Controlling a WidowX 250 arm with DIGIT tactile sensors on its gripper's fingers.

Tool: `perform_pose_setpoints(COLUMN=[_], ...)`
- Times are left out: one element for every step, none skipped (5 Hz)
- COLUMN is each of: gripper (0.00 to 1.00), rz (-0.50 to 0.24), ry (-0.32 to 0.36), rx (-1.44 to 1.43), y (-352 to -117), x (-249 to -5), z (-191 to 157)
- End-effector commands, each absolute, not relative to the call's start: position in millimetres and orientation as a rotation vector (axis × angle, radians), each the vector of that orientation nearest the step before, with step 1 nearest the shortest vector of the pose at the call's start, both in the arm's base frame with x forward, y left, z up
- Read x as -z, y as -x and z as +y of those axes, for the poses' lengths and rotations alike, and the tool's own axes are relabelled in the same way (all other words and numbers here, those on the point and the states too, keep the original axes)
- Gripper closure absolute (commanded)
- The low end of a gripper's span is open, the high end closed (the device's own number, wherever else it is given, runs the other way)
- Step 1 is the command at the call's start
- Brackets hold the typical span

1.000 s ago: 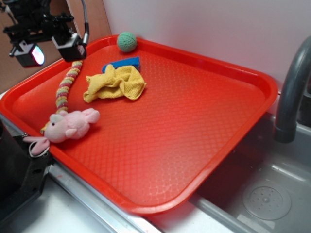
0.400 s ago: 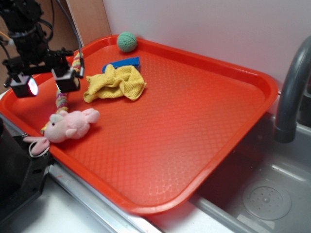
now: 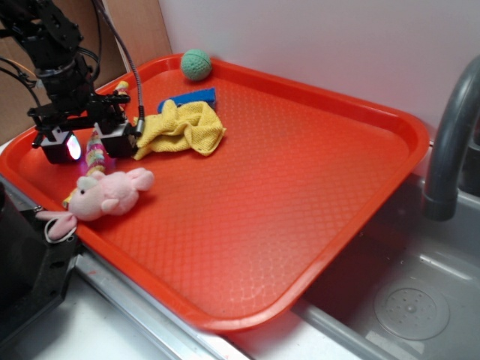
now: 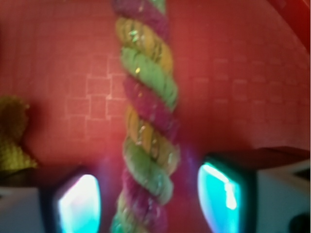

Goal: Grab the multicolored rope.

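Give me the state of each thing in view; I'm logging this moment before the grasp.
gripper: open, low over the tray, fingers either side of the rope.
multicolored rope: lying flat on the tray, running between the fingers, not yet clamped.
pink plush toy: lying at the tray's near-left edge.
yellow cloth: crumpled, partly over a blue object.
green ball: resting by the far rim.
red tray: sitting flat beside the sink.
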State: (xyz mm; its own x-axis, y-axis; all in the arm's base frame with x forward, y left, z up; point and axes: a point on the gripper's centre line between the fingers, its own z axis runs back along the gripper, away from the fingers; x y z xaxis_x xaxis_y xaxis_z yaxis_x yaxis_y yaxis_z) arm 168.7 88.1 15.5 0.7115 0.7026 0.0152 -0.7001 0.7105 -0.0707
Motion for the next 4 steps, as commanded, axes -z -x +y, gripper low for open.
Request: perform_pose_setpoints(gripper=[1.00, 1.00, 1.00, 1.00], rz=[0.020, 0.001, -0.060, -0.135], ry=[0.017, 0.063, 0.060, 0.089], rx=[-0.705, -0.587, -0.407, -0.165], y=[-174, -174, -170, -190], x=[-35, -71, -121, -170], z=[90, 83, 67, 33])
